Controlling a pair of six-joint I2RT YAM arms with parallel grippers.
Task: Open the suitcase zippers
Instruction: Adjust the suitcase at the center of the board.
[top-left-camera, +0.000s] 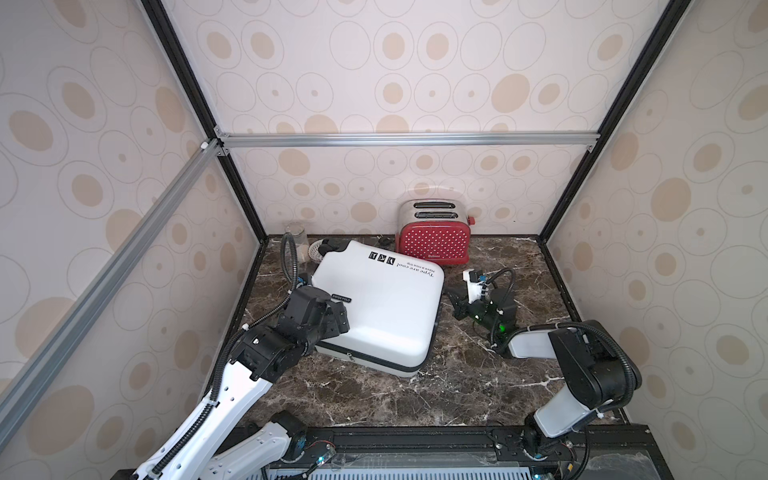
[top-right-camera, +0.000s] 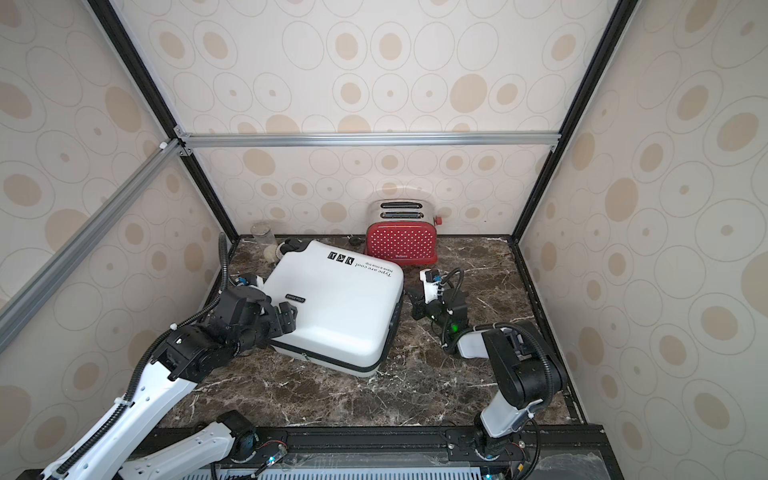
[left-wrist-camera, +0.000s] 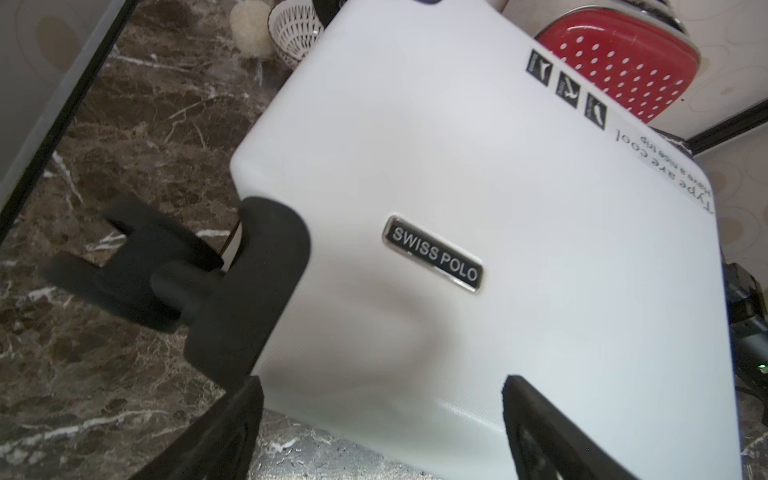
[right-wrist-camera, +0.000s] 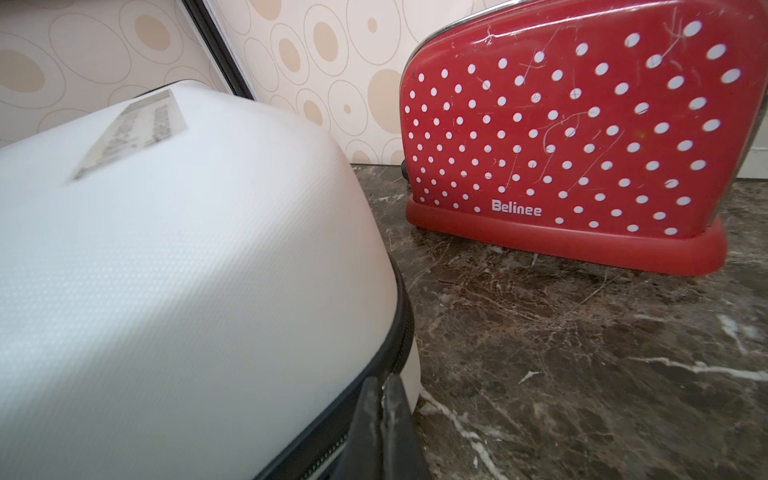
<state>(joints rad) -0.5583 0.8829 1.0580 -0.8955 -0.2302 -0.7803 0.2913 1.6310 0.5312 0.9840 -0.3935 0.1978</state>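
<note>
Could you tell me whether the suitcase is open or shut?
Shut: the suitcase halves meet along the black zipper band; no lining shows.

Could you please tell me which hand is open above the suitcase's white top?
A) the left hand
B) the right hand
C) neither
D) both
A: the left hand is open over the suitcase near the badge, while the right hand is shut beside the zipper band at the case's side.

Was walled on three sides with cream wallpaper (top-left-camera: 395, 62) printed in beige ovals, braced by black posts (top-left-camera: 238, 183) and a silver rail (top-left-camera: 407, 139); was floored with dark brown marble (top-left-camera: 374, 399), white-veined, under soft even light.
</note>
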